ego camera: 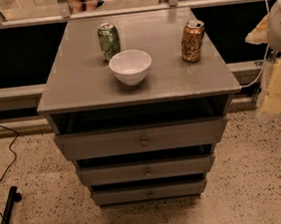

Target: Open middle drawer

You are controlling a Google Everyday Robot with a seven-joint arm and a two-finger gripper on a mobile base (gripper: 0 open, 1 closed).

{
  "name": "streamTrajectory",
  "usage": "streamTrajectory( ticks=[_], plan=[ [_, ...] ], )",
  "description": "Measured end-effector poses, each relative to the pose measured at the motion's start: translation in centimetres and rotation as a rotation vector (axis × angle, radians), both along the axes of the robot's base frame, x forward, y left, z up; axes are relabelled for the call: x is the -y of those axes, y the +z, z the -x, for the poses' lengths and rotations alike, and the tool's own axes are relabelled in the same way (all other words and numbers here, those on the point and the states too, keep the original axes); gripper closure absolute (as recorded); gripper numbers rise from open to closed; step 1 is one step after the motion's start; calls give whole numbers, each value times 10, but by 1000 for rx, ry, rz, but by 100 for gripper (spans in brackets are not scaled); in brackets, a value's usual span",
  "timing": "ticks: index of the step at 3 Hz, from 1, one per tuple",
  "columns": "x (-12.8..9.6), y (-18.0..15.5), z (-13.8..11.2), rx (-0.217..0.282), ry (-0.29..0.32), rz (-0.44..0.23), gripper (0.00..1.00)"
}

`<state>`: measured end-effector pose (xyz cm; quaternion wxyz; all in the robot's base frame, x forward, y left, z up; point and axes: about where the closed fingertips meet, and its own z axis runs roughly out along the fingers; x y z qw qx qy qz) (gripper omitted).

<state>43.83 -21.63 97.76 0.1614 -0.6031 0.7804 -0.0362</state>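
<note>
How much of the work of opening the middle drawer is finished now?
Done: nothing visible; the middle drawer front stands no further out than its neighbours. In hand: the gripper is at the right edge, apart from the cabinet. Left: reach the knob and pull.

Dim warm light from above, deep shadow under the cabinet top (77, 83), jaws pale and bright at right edge

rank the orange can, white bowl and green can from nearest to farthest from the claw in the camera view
The claw hangs at the picture's right edge.
1. orange can, right side of the cabinet top.
2. white bowl, front middle.
3. green can, back left.
</note>
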Motion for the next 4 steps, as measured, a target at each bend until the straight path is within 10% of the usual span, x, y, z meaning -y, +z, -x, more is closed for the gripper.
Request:
streamTrajectory(
  ticks=[2,4],
  plan=[
    [-16,-9,17,47,54,-58,0],
    [-35,-116,43,104,106,-323,0]
  ],
)
